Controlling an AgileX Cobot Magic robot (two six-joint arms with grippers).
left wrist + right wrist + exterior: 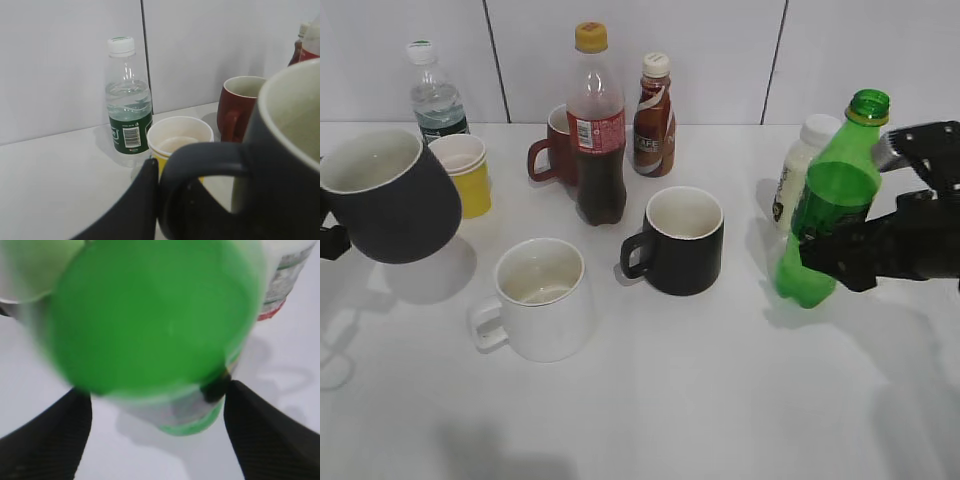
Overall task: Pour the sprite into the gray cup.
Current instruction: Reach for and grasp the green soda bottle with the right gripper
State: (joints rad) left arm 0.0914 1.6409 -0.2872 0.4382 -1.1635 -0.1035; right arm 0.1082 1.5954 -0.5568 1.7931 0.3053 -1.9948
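Only the left gripper holds its thing above the white table (pixel 720 400).

The left gripper (pixel 150 200) pinches the loop handle of the gray cup (pixel 385 195), a matte, rounded mug held tilted at the table's left edge, its shadow beneath. The right gripper (pixel 840 262) is open around the lower body of the sprite (pixel 830 200), translucent green, capped, leaning right. Open tabletop lies in front; the black mug (pixel 678 240) and white mug (pixel 538 298) stand between.

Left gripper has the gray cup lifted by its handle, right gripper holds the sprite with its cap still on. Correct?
Not quite: the sprite has its cap on, but the right gripper is still open around it. The rest holds: left gripper lifts the gray cup by its handle.
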